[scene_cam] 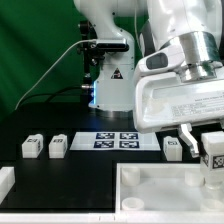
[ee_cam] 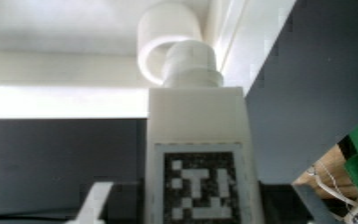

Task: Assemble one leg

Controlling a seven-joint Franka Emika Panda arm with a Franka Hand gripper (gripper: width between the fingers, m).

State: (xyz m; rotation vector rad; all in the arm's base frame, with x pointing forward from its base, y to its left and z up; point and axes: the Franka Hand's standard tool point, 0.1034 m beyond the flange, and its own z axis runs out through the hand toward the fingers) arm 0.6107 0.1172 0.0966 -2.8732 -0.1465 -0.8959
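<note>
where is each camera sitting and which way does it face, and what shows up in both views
Exterior view: off the arm, across the black table from the arm's base, facing it and the green backdrop; the hand fills this view's right.
Wrist view: on the wrist, looking along the held leg toward a white surface; a white finger shows at lower left.
Shared: the held leg with its marker tag.

Plain green cloth backdrop hung behind the scene, flat black matte tabletop laid below it, evenly lit, thin flat white marker board fixed on the tabletop.
</note>
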